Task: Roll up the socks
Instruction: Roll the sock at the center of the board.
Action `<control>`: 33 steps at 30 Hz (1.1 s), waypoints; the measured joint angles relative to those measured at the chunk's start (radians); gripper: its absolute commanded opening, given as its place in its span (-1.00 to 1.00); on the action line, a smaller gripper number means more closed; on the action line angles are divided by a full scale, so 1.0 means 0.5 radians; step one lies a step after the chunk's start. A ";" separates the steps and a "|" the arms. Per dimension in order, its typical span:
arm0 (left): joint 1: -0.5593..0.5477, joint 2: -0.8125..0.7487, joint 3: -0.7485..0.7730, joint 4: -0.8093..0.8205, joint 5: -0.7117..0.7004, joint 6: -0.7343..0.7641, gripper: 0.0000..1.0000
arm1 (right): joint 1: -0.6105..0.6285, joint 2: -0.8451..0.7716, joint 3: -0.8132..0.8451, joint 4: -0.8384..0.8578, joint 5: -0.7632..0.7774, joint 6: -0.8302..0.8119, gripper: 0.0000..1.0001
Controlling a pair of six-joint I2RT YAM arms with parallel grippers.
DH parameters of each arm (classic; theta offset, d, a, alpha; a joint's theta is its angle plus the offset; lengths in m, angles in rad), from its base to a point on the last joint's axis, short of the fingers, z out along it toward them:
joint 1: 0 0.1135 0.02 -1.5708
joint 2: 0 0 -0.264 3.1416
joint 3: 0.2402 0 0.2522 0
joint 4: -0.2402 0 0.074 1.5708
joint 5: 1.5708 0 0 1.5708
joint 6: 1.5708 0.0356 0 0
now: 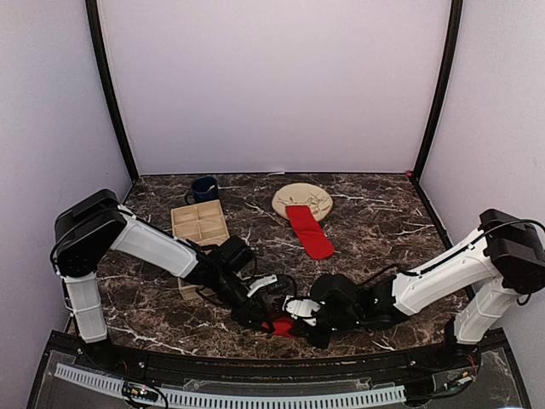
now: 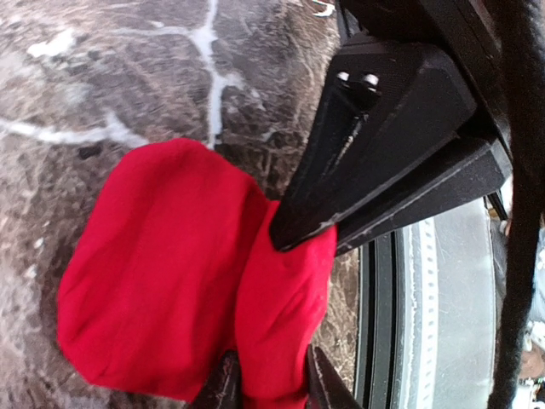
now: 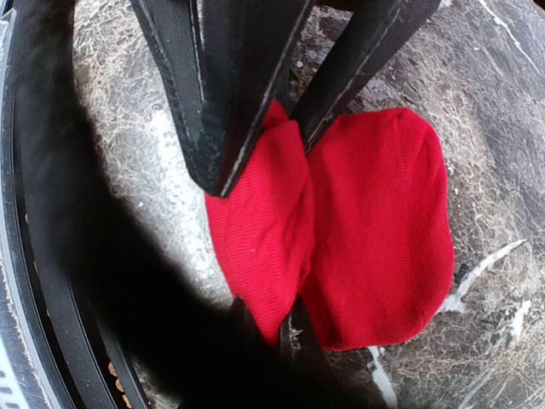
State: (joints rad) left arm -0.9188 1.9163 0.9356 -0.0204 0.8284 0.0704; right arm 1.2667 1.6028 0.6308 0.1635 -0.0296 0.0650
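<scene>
One red sock point(image 1: 281, 325) lies folded into a short bundle near the table's front edge, seen large in the left wrist view point(image 2: 153, 281) and in the right wrist view point(image 3: 383, 230). My left gripper point(image 1: 260, 317) point(image 2: 271, 375) comes at it from the left, its fingers opening on either side of the bundle's rolled fold. From the right, my right gripper point(image 1: 305, 328) point(image 3: 271, 319) pinches the same fold thin, tip to tip with the left one. A second red sock point(image 1: 308, 230) lies flat, its far end on the beige plate point(image 1: 303, 198).
A divided wooden tray point(image 1: 199, 221) and a dark blue mug point(image 1: 203, 188) stand at the back left. The tray's near end point(image 1: 189, 288) shows under the left arm. The table's front edge and black rail point(image 2: 400, 315) run right beside the bundle.
</scene>
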 measured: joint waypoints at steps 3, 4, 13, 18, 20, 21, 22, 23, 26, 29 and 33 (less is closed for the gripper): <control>0.009 -0.013 -0.014 0.009 -0.015 -0.024 -0.40 | -0.006 0.000 -0.005 0.015 0.000 0.008 -1.00; 0.011 -0.018 -0.020 0.011 -0.019 -0.034 -0.39 | -0.009 0.000 -0.007 0.018 0.001 0.010 -1.00; 0.024 -0.076 -0.099 0.081 -0.066 -0.114 -0.32 | -0.023 0.011 -0.007 0.038 -0.008 0.031 -1.00; 0.047 -0.098 -0.140 0.139 -0.062 -0.154 -0.32 | -0.032 0.021 -0.004 0.050 -0.030 0.031 -1.00; 0.056 -0.101 -0.150 0.159 -0.056 -0.168 -0.32 | -0.032 0.022 -0.002 0.049 -0.038 0.031 -1.00; 0.058 -0.101 -0.151 0.163 -0.053 -0.173 -0.32 | -0.032 0.024 0.000 0.049 -0.040 0.030 -1.00; 0.061 -0.101 -0.156 0.171 -0.050 -0.181 -0.32 | -0.033 0.027 0.002 0.049 -0.043 0.030 -1.00; 0.063 -0.104 -0.164 0.185 -0.047 -0.188 -0.32 | -0.034 0.031 0.008 0.048 -0.045 0.030 -1.00; 0.076 -0.122 -0.202 0.231 -0.044 -0.219 -0.32 | -0.035 0.034 0.013 0.046 -0.046 0.030 -1.00; 0.104 -0.156 -0.254 0.261 -0.043 -0.254 -0.32 | -0.036 0.035 0.014 0.045 -0.047 0.030 -1.00; 0.134 -0.195 -0.311 0.296 -0.053 -0.299 -0.30 | -0.036 0.045 0.024 0.040 -0.053 0.030 -1.00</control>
State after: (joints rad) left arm -0.8520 1.8191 0.7799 0.1276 0.8021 -0.0792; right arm 1.2488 1.6253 0.6426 0.1833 -0.0559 0.0799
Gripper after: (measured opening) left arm 0.342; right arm 0.047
